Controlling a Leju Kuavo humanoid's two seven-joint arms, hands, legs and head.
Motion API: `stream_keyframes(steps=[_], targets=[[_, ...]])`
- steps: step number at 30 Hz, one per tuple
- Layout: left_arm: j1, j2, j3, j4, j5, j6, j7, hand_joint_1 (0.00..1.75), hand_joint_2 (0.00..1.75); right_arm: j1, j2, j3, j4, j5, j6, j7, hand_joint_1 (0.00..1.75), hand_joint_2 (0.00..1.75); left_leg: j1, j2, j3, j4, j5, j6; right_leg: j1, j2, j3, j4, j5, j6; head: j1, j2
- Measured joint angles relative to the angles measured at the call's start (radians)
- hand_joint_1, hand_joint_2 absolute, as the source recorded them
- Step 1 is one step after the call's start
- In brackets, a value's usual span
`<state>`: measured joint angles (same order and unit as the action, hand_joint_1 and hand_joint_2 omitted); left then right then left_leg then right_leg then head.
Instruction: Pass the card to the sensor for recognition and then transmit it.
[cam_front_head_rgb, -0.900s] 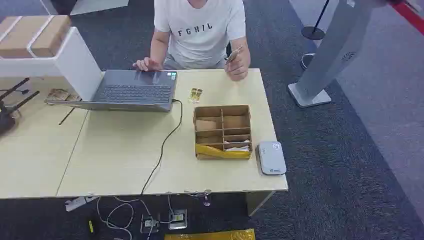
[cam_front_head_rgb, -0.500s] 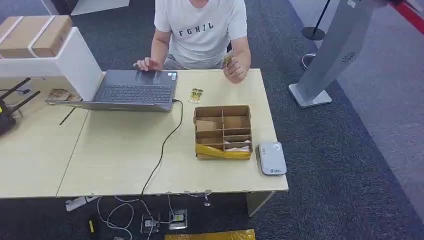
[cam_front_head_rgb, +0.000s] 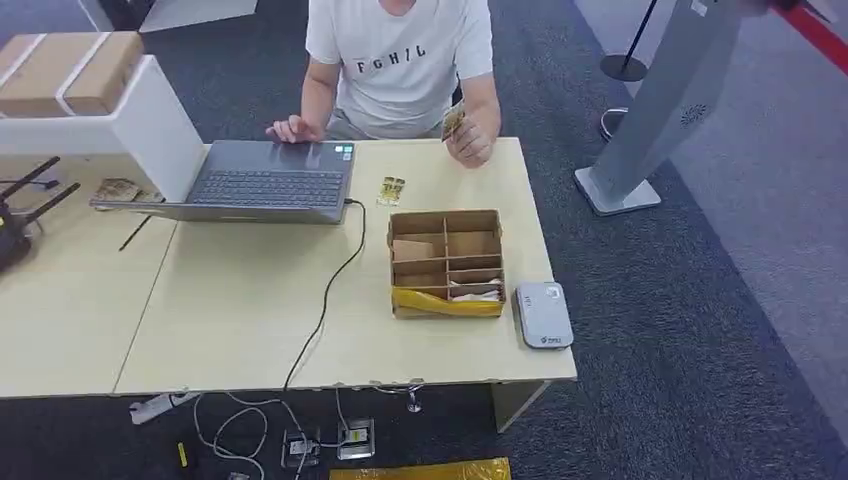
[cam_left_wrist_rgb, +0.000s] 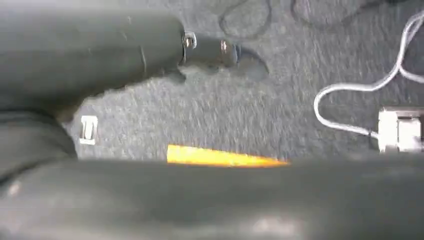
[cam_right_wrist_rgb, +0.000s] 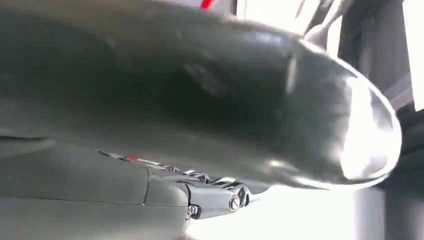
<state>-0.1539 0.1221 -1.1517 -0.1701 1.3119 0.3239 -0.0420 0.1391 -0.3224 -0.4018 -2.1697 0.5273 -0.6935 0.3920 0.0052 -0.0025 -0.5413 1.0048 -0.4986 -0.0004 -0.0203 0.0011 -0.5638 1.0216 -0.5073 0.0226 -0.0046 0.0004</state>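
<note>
While a person's hand (cam_front_head_rgb: 472, 138) holds the card (cam_front_head_rgb: 453, 121) up at the table's (cam_front_head_rgb: 240, 320) far edge, the white card reader (cam_front_head_rgb: 542, 314) lies beside the divided cardboard box (cam_front_head_rgb: 445, 263). Both robot hands (cam_left_wrist_rgb: 100, 55) (cam_right_wrist_rgb: 200, 115) look blurred; their grip I cannot tell.

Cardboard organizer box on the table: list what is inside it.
The cardboard organizer box is split by dividers. One left compartment holds a brown card-like piece; pale items lie in a near right slot. The yellow front strip hides the nearest compartments' floors.
</note>
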Motion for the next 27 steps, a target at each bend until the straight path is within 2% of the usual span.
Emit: stream_keyframes(steps=[1, 3, 6, 7, 9, 11, 14, 16, 20, 23, 27], targets=[[-0.001, 0.002, 0.000, 0.000, -0.003, -0.005, 0.000, 0.00, 0.00, -0.057, -0.072, 0.031, -0.022, -0.029, 0.001, 0.050, 0.00, 1.75, -0.001, 0.000, 0.000, 0.000, 0.000, 0.001, -0.001, 0.000, -0.001, 0.000, 0.000, 0.001, 0.000, 0.000], [-0.001, 0.006, 0.000, 0.000, -0.007, -0.017, 0.000, 0.00, 0.00, -0.204, -0.225, 0.095, -0.034, -0.114, 0.008, 0.111, 0.00, 1.75, -0.003, 0.000, -0.003, 0.000, 0.002, 0.003, -0.003, 0.000, -0.001, 0.001, 0.002, 0.002, -0.001, 0.000], [-0.003, 0.015, -0.001, 0.000, -0.023, -0.039, -0.006, 0.00, 0.00, -0.575, -0.449, 0.254, 0.022, -0.228, 0.102, 0.127, 0.00, 1.75, -0.007, -0.003, -0.003, 0.000, 0.006, 0.006, -0.006, -0.004, -0.007, 0.003, 0.003, 0.002, -0.002, 0.000], [-0.004, 0.018, -0.002, 0.000, -0.024, -0.041, -0.010, 0.00, 0.00, -0.670, -0.510, 0.310, 0.062, -0.245, 0.149, 0.106, 0.00, 1.75, -0.005, -0.009, -0.006, 0.000, 0.008, 0.006, -0.005, -0.009, -0.006, 0.003, 0.003, 0.002, -0.002, 0.000], [-0.002, 0.020, -0.002, -0.001, -0.024, -0.042, -0.013, 0.00, 0.00, -0.884, -0.587, 0.409, 0.169, -0.311, 0.254, -0.018, 0.00, 1.75, -0.004, -0.018, -0.012, 0.001, 0.010, 0.005, -0.004, -0.019, -0.009, 0.003, 0.002, 0.002, 0.002, 0.000], [-0.001, 0.019, -0.002, -0.001, -0.021, -0.039, -0.019, 0.00, 0.00, -1.059, -0.629, 0.497, 0.297, -0.353, 0.290, -0.124, 0.00, 1.75, -0.004, -0.025, -0.015, 0.001, 0.011, 0.005, -0.004, -0.025, -0.010, 0.003, 0.002, 0.002, 0.002, 0.000], [0.002, 0.019, -0.002, -0.001, -0.021, -0.028, -0.024, 0.00, 0.00, -1.211, -0.676, 0.648, 0.428, -0.339, 0.302, -0.134, 0.00, 1.75, -0.003, -0.027, -0.016, 0.001, 0.011, 0.005, -0.002, -0.027, -0.011, 0.002, 0.002, 0.002, 0.002, 0.000], [0.002, 0.018, -0.002, -0.001, -0.025, -0.027, -0.024, 0.00, 0.00, -1.265, -0.689, 0.731, 0.489, -0.306, 0.327, -0.118, 0.00, 1.75, -0.003, -0.024, -0.015, 0.001, 0.011, 0.005, -0.002, -0.024, -0.011, 0.002, 0.002, 0.002, 0.003, 0.000], [0.002, 0.018, -0.002, -0.001, -0.041, -0.033, -0.026, 0.00, 0.00, -1.310, -0.698, 0.865, 0.521, -0.253, 0.409, -0.077, 0.00, 1.75, -0.003, -0.019, -0.015, 0.001, 0.010, 0.004, -0.002, -0.019, -0.012, 0.001, 0.002, 0.002, 0.002, 0.000], [0.000, 0.018, -0.002, -0.001, -0.056, -0.049, -0.034, 0.00, 0.00, -1.317, -0.697, 0.945, 0.522, -0.224, 0.523, -0.057, 0.00, 1.75, -0.003, -0.018, -0.014, 0.001, 0.010, 0.004, -0.002, -0.017, -0.012, 0.002, 0.002, 0.002, 0.002, 0.000], [-0.002, 0.016, -0.002, -0.001, -0.058, -0.050, -0.035, 0.00, 0.00, -1.317, -0.692, 1.024, 0.522, -0.213, 0.544, -0.045, 0.00, 1.75, -0.003, -0.018, -0.014, 0.001, 0.010, 0.004, -0.002, -0.018, -0.012, 0.002, 0.002, 0.002, 0.003, 0.000]])
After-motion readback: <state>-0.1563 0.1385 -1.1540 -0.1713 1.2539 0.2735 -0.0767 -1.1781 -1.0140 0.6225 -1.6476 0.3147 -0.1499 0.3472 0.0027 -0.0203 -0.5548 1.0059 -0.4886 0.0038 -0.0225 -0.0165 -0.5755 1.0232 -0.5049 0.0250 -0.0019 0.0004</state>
